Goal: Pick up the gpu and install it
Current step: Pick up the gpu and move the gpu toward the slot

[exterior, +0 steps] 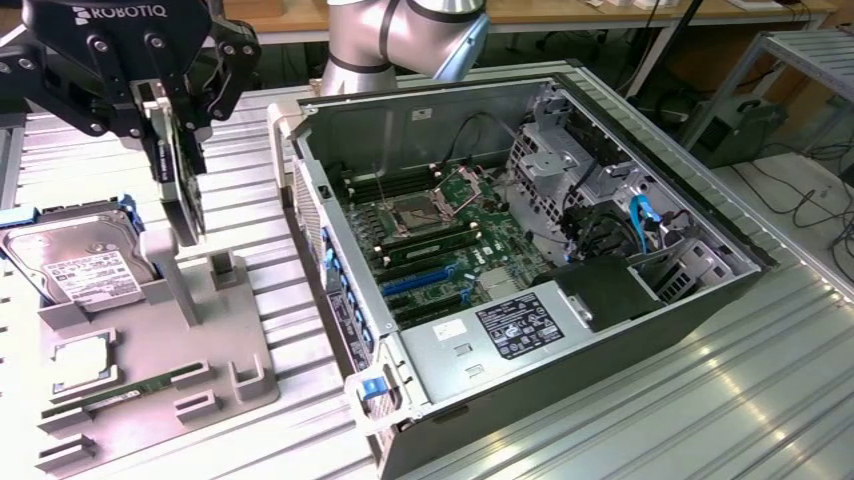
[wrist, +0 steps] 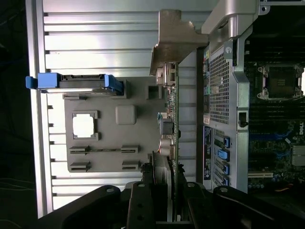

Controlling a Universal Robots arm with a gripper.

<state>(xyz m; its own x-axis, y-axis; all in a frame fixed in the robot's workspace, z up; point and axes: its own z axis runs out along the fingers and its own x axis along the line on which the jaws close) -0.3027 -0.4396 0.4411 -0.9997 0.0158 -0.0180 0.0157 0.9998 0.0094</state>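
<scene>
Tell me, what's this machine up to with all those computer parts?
A robot arm's black gripper is clamped on a thin green graphics card with a black round fan, holding it upright over the grey parts tray. The open computer case lies beside the tray, and the card is not in it yet.

A: Was the way into the case open?
B: Its top side lay open, blue slots bare. The side wall stood between them and the gpu; drive cage and black duct crowded the far end.
</scene>
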